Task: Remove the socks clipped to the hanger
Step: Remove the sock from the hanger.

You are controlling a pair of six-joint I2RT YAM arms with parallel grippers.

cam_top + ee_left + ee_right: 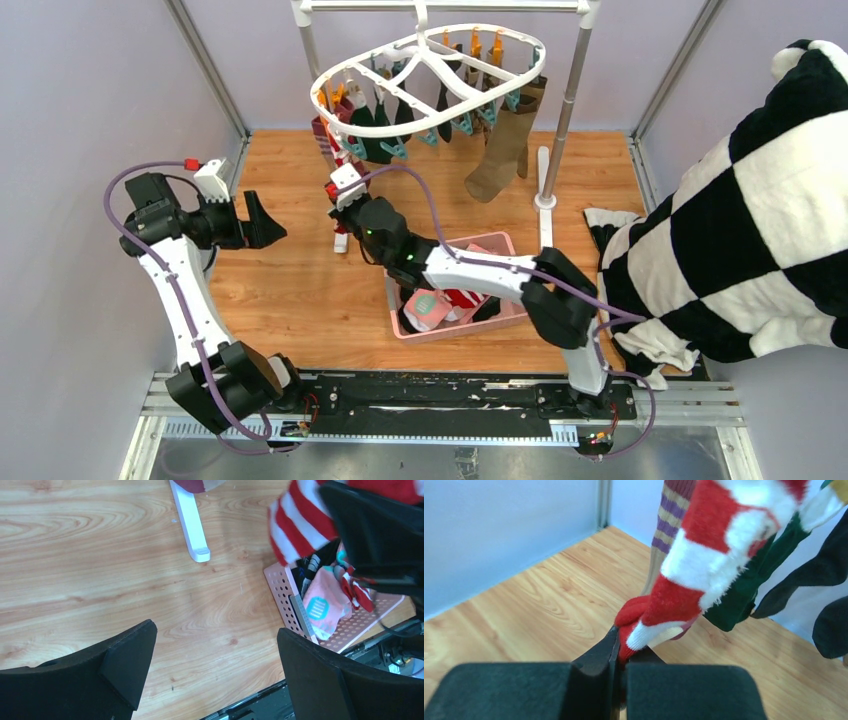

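Hanger [425, 52]: many socks [500, 150] still clipped.
Basket [497, 240]: several socks inside.
Right gripper [624, 652]: clamped on striped sock [704, 570] toe.
Left gripper [215, 630]: wide open, empty.

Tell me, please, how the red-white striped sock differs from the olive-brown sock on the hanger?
The red-white striped sock is banded and fluffy; the olive-brown sock is plain. The right gripper, jaws shut, pinches the striped sock's toe; the olive-brown sock hangs untouched. Both hang below the hanger.
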